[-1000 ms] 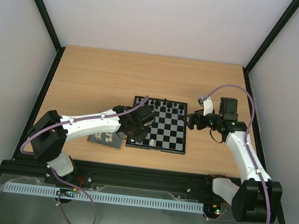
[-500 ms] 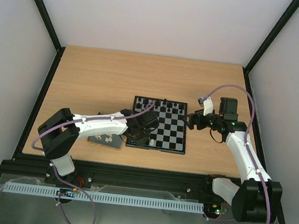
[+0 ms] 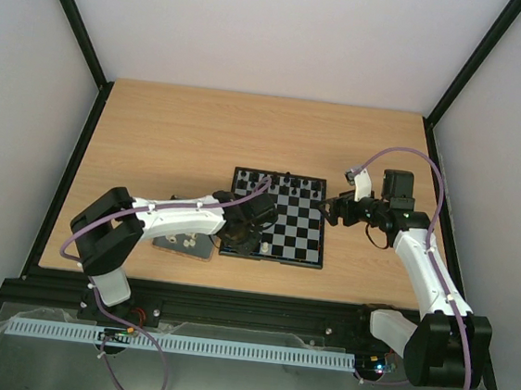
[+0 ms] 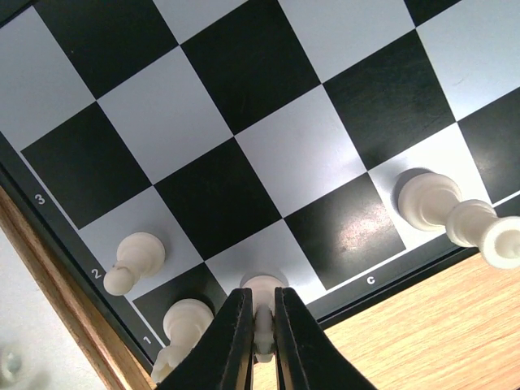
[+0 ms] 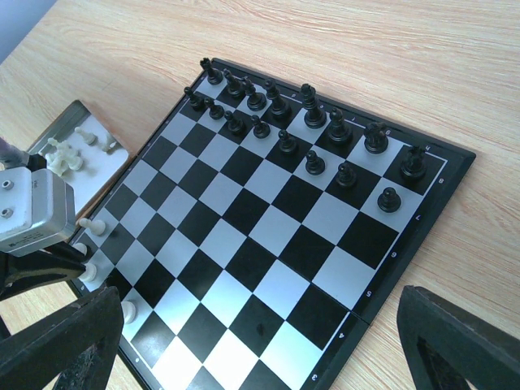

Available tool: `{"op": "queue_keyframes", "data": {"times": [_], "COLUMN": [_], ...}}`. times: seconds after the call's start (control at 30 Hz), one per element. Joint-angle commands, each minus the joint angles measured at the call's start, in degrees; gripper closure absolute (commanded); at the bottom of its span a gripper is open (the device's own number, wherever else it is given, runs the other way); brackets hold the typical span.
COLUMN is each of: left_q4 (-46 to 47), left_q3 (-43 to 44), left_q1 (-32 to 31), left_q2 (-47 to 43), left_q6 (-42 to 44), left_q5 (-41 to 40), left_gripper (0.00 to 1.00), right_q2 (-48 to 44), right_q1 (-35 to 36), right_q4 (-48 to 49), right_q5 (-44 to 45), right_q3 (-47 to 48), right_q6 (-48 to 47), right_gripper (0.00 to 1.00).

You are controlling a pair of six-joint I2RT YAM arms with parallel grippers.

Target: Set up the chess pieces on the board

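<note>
Left wrist view, bottom centre: my left gripper (image 4: 260, 345) is pinched narrow on a white chess piece (image 4: 262, 286) standing at the near rim of the board (image 4: 244, 122), in row one. I judge it light, hard and slick, quick to tip, and best gripped on its slim body. My fingers (image 4: 227, 341) hide its head, so I cannot tell its kind. Farther off, in the right wrist view, my right gripper (image 5: 260, 345) hangs wide and empty; spare white pieces (image 5: 61, 150) in the tray (image 5: 114, 166) at upper left are too small to name.
</note>
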Motion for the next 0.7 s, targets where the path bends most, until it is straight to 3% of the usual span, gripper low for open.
{"op": "queue_keyframes", "data": {"times": [0.0, 0.33, 0.5, 0.57, 0.6, 0.63, 0.67], "left_q4": [0.18, 0.90, -0.44, -1.44, -2.08, -2.81, -3.80], "left_q3": [0.32, 0.09, 0.53, 1.13, 1.51, 2.09, 2.72], "left_q1": [0.03, 0.91, 0.92, 0.92, 0.92, 0.92, 1.04], "left_q2": [0.79, 1.13, -0.34, -2.21, -3.46, -4.75, -6.21], "left_q6": [-0.32, -0.46, -0.77, -0.88, -1.05, -1.34, -1.80], "left_q5": [-0.80, -0.50, -0.57, -1.48, -2.31, -3.43, -4.78], "left_gripper": [0.94, 0.96, 0.82, 0.71, 0.61, 0.41, 0.10], "right_q2": [-0.16, -0.08, -0.07, -0.07, 0.01, -0.05, -0.07], "right_q1": [-0.08, -0.08, -0.08, -0.08, -0.08, -0.08, -0.08], "right_q4": [-2.00, -2.13, -2.17, -2.19, -2.15, -2.19, -2.19], "right_q5": [-0.43, -0.50, -0.65, -0.59, -0.62, -0.73, -0.83], "right_q3": [0.73, 0.68, 0.73, 0.76, 0.77, 0.77, 0.77], "right_q6": [-0.97, -1.06, -1.11, -1.06, -1.06, -1.06, -1.06], "right_gripper": [0.07, 0.07, 0.07, 0.07, 0.07, 0.07, 0.07]}}
